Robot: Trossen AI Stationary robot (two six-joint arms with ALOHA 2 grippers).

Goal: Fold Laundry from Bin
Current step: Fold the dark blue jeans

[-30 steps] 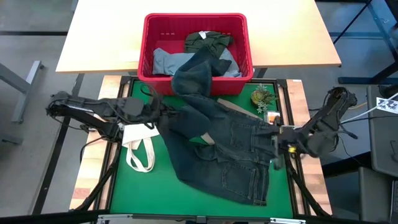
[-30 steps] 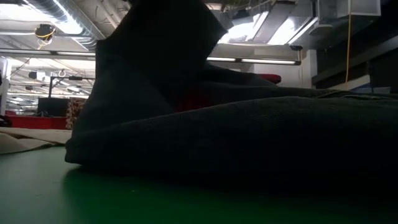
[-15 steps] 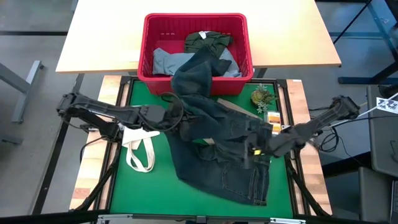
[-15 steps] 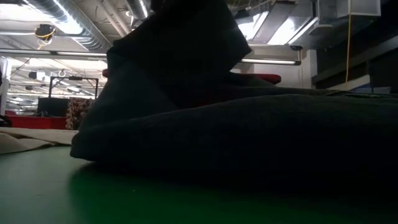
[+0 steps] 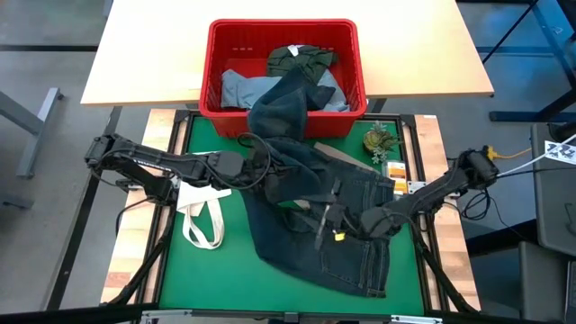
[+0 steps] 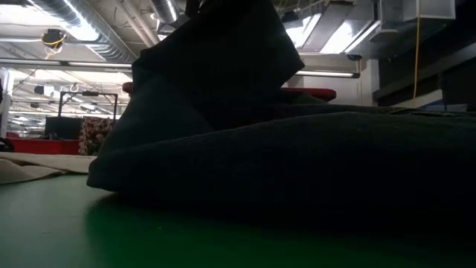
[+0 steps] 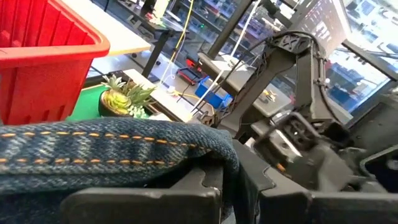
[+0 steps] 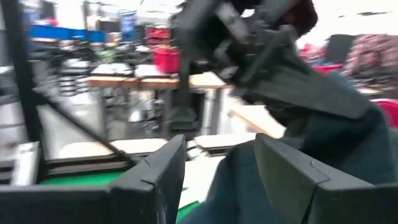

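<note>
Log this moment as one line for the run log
left gripper: shut on dark jeans | right gripper: open, over jeans | one jeans leg trails into red bin | white tote bag beside jeans

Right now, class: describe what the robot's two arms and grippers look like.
Both arms are dark, slim and jointed, with black cables looped alongside. The left gripper and right gripper each end in two flat, dark, angular fingers. A small yellow-green marking sits near the right gripper, and a yellow cable runs from that arm's base.
</note>
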